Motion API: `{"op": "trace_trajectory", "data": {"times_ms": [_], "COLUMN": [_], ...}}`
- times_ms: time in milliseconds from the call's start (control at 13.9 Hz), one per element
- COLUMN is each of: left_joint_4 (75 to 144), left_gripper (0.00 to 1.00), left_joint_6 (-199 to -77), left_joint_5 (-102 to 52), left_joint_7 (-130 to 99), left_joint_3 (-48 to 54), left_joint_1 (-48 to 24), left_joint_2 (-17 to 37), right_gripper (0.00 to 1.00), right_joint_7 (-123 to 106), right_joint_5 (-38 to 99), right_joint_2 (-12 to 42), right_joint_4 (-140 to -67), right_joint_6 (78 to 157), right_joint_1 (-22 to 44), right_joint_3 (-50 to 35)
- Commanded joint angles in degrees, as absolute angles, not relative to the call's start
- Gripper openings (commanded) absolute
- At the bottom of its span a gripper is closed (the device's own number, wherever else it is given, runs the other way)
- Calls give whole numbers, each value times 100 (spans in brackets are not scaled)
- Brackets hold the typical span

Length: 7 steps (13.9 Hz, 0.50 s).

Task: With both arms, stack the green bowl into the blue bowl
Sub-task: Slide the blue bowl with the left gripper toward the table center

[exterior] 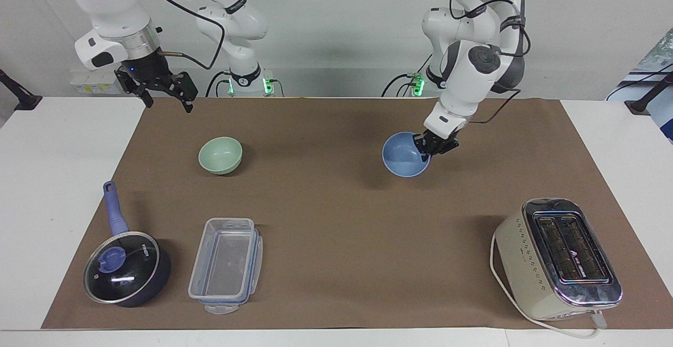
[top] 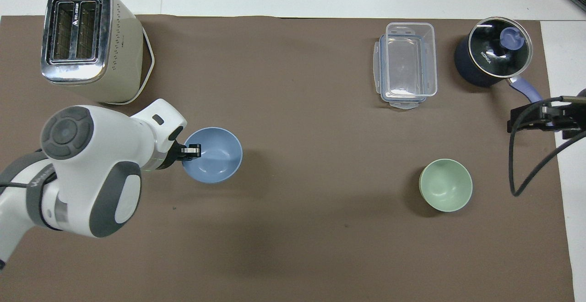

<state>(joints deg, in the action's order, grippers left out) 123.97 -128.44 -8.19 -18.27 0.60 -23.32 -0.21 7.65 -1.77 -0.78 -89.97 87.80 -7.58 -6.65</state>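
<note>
The periwinkle blue bowl (exterior: 402, 155) (top: 214, 155) hangs a little above the brown mat, tilted, with my left gripper (exterior: 425, 149) (top: 192, 150) shut on its rim. The pale green bowl (exterior: 220, 154) (top: 445, 185) rests upright on the mat toward the right arm's end of the table, with nothing touching it. My right gripper (exterior: 167, 97) waits open, raised over the right arm's end of the mat; in the overhead view only part of it (top: 540, 119) shows at the frame's edge.
A cream toaster (exterior: 557, 257) (top: 89, 41) stands toward the left arm's end. A clear plastic container (exterior: 226, 264) (top: 406, 64) and a dark blue lidded saucepan (exterior: 126, 268) (top: 494, 57) sit farther from the robots than the green bowl.
</note>
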Motion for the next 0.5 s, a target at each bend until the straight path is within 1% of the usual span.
{"op": "trace_trajectory", "data": {"times_ms": [0,288,432], "left_joint_4": [12559,12901,13121], "left_gripper": [0,0,0], "left_joint_6": [-13279,-13885,-14193], "left_joint_5": [-914,-923,-914], "left_joint_7": [-2257,-2724,-2786], "left_joint_3": [-35,-35,-35], "left_joint_1": [-2820,-3435,-3612], "left_joint_2": [78,210,272], "right_gripper": [100,100,100], "right_joint_7": [659,659,659], "right_joint_5": [-123,-123,-123], "right_joint_2": [-167,-167,-167], "right_joint_4": [-9123,-9123,-9123], "right_joint_6": [8851,8807,8798], "right_joint_1": [-800,-800,-800], "right_joint_3": [-659,-659,-659]}}
